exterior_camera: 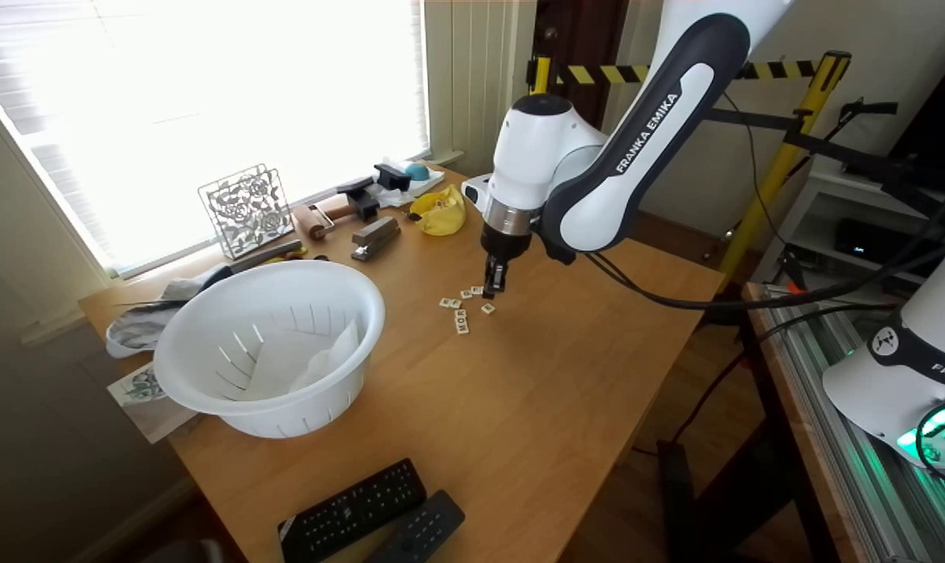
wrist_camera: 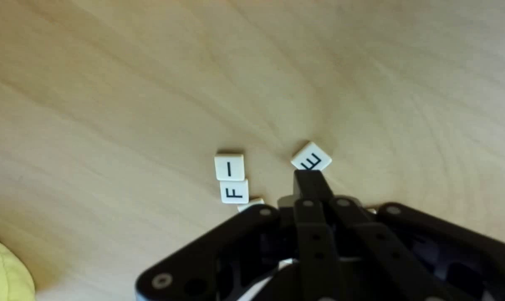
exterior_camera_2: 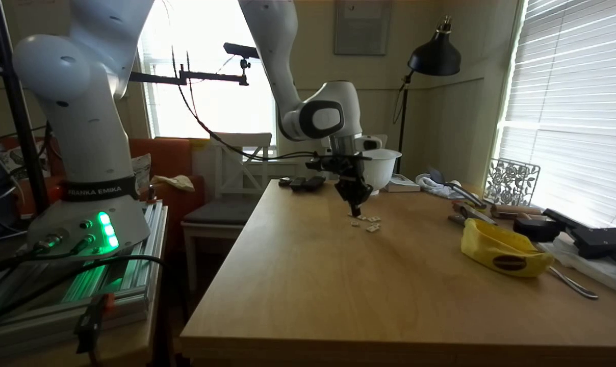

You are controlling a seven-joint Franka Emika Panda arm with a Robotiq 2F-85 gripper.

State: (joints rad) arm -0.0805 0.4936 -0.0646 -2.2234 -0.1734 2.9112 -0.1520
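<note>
The big white robot arm [exterior_camera: 531, 148] bends over one wooden table [exterior_camera: 566, 375] in both exterior views. In an exterior view, one white colander [exterior_camera: 285, 410] sits on the left, and it blocks part of a grey cloth [exterior_camera: 132, 336] behind it. One metal rose rack [exterior_camera: 249, 209] stands on the far left side. The black gripper [wrist_camera: 313, 179] points down near the middle of the table, and its fingers look pressed close together. Two black remotes [exterior_camera: 355, 508] lie at the near end, both cut off at the bottom edge. One yellow banana-shaped pouch [exterior_camera: 445, 217] and one grey stapler [exterior_camera: 376, 237] lie farther back. The smallest are the letter tiles [exterior_camera: 462, 328], flat on the table close by the gripper's tips. We count at least seven, but they look too tiny there to read them all. In the wrist view we read three: the E tile [wrist_camera: 312, 155] just past the tips, partly covered by them, and the I tile [wrist_camera: 229, 168] and the F tile [wrist_camera: 234, 192] to the left, touching. The gripper hides most of the others, and its tips do not touch the E tile.
</note>
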